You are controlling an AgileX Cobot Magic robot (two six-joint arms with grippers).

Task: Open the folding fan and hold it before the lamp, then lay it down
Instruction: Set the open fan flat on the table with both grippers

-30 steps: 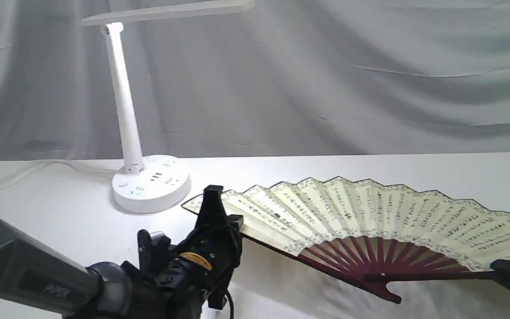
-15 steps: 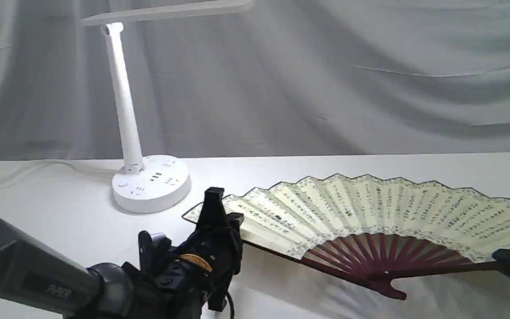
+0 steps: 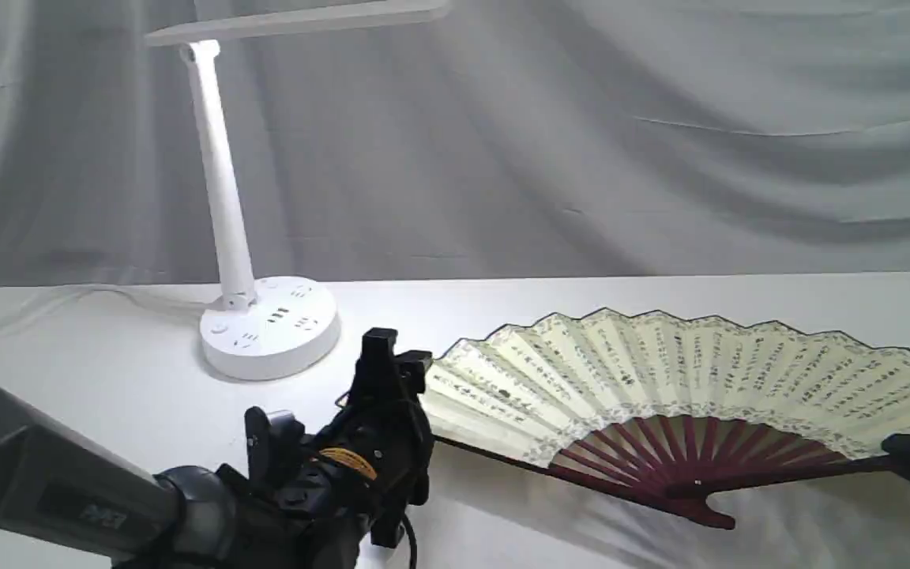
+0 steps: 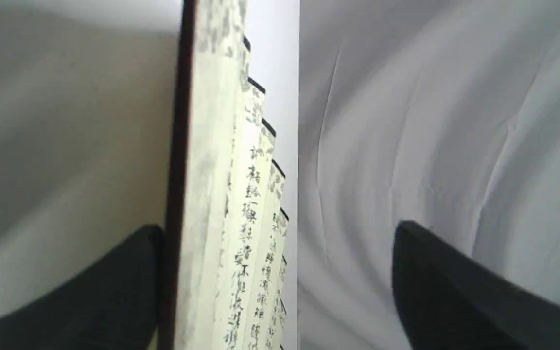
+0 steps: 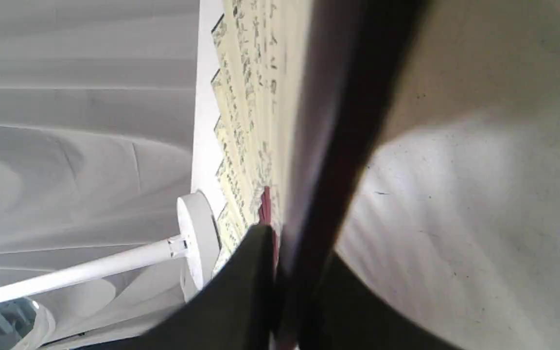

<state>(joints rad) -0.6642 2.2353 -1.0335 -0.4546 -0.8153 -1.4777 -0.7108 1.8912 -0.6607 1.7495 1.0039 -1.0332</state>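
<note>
The folding fan (image 3: 660,371) is spread wide, low over the white table on the right, with its cream leaf of black script facing up and its maroon ribs (image 3: 684,466) toward the front. My left gripper (image 3: 397,353) stands open at the fan's left end. In the left wrist view the dark guard (image 4: 175,160) lies against one finger (image 4: 114,301), and the other finger (image 4: 455,291) is far off. My right gripper (image 3: 901,458) is shut on the right guard (image 5: 338,146). The white lamp (image 3: 222,190) stands at the back left.
The lamp's round base (image 3: 269,328) with its sockets sits just behind the left gripper, and its cable (image 3: 68,296) trails off to the left. A grey cloth backdrop (image 3: 581,142) hangs behind the table. The lamp's flat head (image 3: 297,20) reaches over toward the middle.
My left gripper's jaws have spread and let go of the fan's left guard. The fan's left end has slid to the right and the fan's right side has risen a little.
</note>
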